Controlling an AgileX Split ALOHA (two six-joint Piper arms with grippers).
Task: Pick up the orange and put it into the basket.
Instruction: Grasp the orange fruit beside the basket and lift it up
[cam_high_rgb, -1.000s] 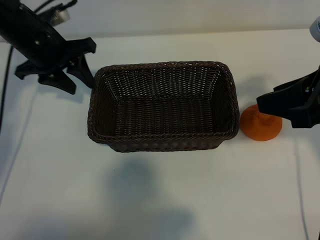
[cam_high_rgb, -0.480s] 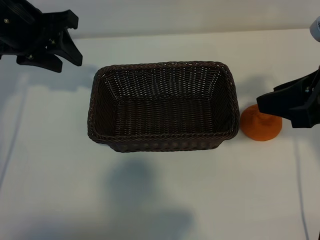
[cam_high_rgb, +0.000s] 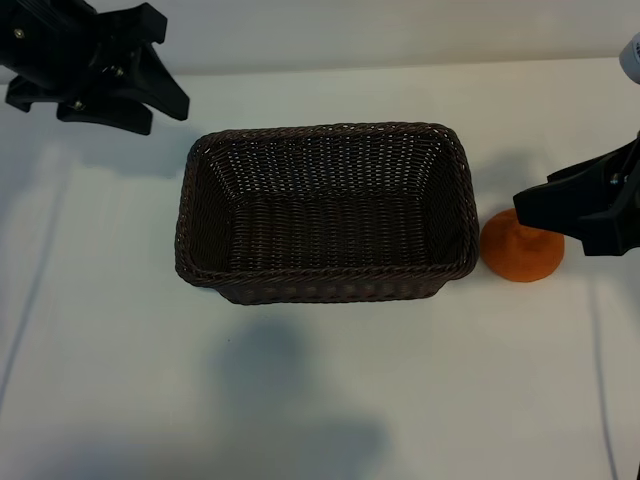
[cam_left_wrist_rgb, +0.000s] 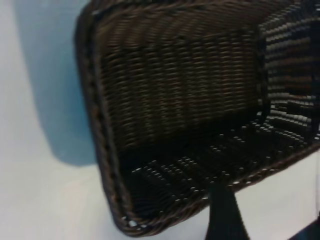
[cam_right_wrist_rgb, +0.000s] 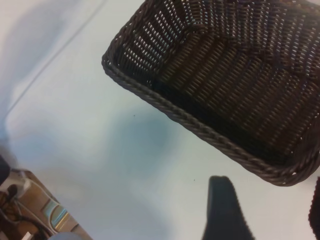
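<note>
The white table (cam_high_rgb: 320, 400) carries everything, and the dark brown woven wicker basket (cam_high_rgb: 325, 212) sits at its middle, open side up and empty, so a fruit can go in from above without anything in the way. Beyond the basket's far left corner, well apart from the rim, the left hand (cam_high_rgb: 130, 85) hangs raised over the table with its 2 fingers spread and nothing between them; it is still moving, keeping the basket's airspace free for the other arm. Its own camera looks down into the basket (cam_left_wrist_rgb: 190, 115), showing only bare weave. Just beside the basket's right end, the right hand (cam_high_rgb: 560, 215) is poised high above the orange (cam_high_rgb: 520, 255), its dark fingers apart and covering the fruit's upper right part; they do not touch the peel, and the hand does not appear clenched on it. Its wrist view shows one fingertip (cam_right_wrist_rgb: 223, 210) near the basket's braided rim (cam_right_wrist_rgb: 200, 131). The orange, the smallest thing here, rests on the table just outside the basket's right wall, so the pick-up is judged not yet done.
</note>
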